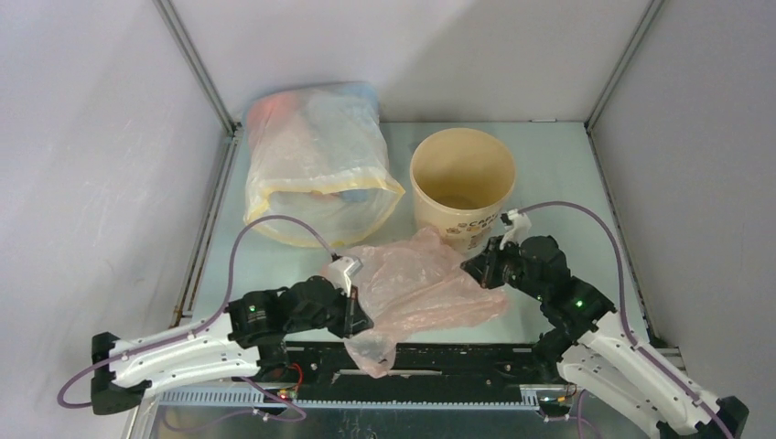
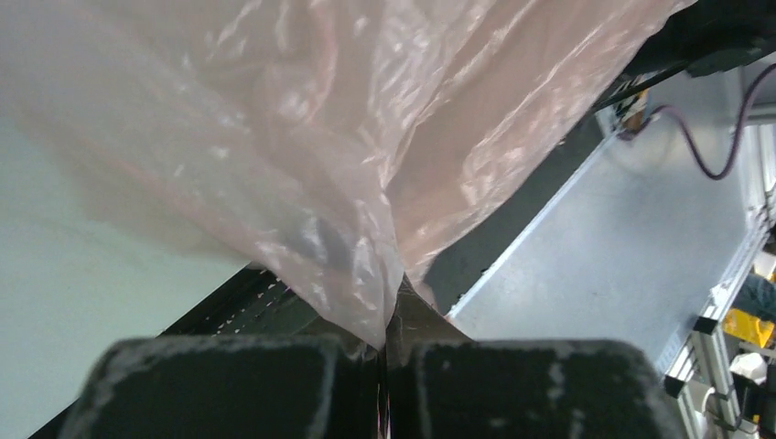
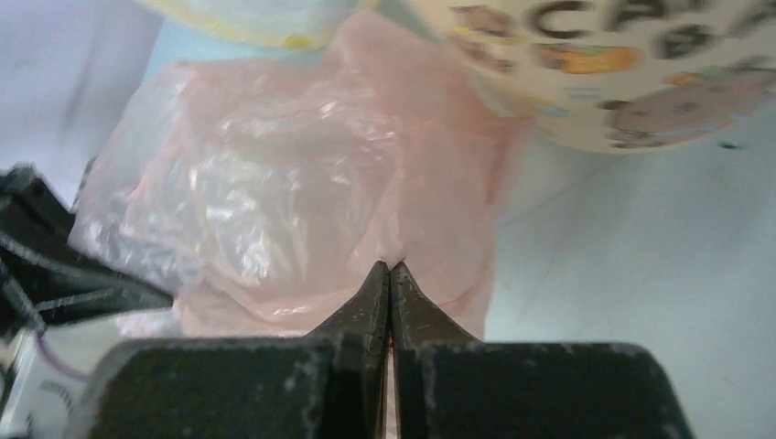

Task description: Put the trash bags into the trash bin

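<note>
The pale-pink trash bag [image 1: 416, 288] is spread between the two arms at the near middle of the table [image 1: 558, 183], crinkled and slack, with one lobe reaching nearer than the rest and overlapping the dark rail [image 1: 458, 361] along the table's near edge. The left gripper [image 2: 389, 343] is at the bag's left edge. Its fingers are pressed together with a fold of the pink film pinched at their tips, and the film fans away from that pinch. The right gripper [image 3: 391, 274] is at the bag's right edge. It too is closed tight, and its tips nip the hem, with a sliver of pink showing in the seam between the fingers. The trash bin [image 1: 462, 183] stands upright and open-mouthed just beyond the bag, on the far-right side. The bag's far edge comes up against the bin's lower wall, though whether they touch is unclear. Left of the bin, at the far left of the table, sits a big clear sack [image 1: 316, 169] with a yellow hem.
</note>
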`<action>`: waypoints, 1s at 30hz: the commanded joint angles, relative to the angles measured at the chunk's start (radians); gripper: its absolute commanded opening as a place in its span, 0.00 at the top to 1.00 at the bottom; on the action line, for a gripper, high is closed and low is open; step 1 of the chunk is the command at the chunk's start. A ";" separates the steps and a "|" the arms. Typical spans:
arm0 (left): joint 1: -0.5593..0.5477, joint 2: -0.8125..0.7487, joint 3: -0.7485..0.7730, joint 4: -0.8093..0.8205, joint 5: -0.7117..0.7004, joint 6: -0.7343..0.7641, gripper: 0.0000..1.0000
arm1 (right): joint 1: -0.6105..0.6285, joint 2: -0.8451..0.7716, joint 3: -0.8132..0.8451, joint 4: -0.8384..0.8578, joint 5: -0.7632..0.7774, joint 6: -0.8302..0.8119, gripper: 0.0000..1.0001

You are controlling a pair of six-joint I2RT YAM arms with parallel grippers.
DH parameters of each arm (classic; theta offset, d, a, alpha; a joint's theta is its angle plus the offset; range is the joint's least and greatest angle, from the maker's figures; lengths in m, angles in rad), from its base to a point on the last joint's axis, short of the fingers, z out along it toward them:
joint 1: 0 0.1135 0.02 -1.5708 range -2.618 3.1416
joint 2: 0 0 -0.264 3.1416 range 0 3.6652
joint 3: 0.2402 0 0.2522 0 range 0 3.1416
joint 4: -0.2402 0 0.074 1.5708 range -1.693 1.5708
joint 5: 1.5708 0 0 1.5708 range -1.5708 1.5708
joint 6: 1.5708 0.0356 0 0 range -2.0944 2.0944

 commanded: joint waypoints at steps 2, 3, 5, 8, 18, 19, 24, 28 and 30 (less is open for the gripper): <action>-0.003 -0.068 0.155 -0.067 -0.085 0.016 1.00 | 0.168 0.051 0.169 0.073 0.004 -0.068 1.00; -0.003 -0.074 0.185 -0.085 -0.095 0.023 1.00 | 0.208 0.067 0.198 0.072 0.043 -0.080 1.00; -0.003 -0.083 0.254 -0.124 -0.111 0.041 1.00 | 0.265 0.105 0.262 0.071 0.086 -0.102 1.00; -0.002 -0.084 0.382 -0.178 -0.138 0.071 1.00 | 0.287 0.163 0.349 0.071 0.095 -0.125 1.00; -0.001 0.025 0.748 -0.295 -0.290 0.207 1.00 | 0.128 0.255 0.597 0.065 0.176 -0.164 1.00; -0.001 0.048 0.783 -0.303 -0.317 0.219 1.00 | 0.085 0.263 0.619 0.061 0.161 -0.161 1.00; 0.030 0.181 0.912 -0.289 -0.365 0.284 1.00 | -0.115 0.323 0.717 0.009 0.149 -0.155 1.00; 0.154 0.302 0.956 -0.211 -0.212 0.309 1.00 | -0.254 0.385 0.765 -0.001 0.134 -0.147 1.00; 0.228 0.371 0.987 -0.190 -0.124 0.297 1.00 | -0.298 0.419 0.785 -0.003 0.135 -0.148 1.00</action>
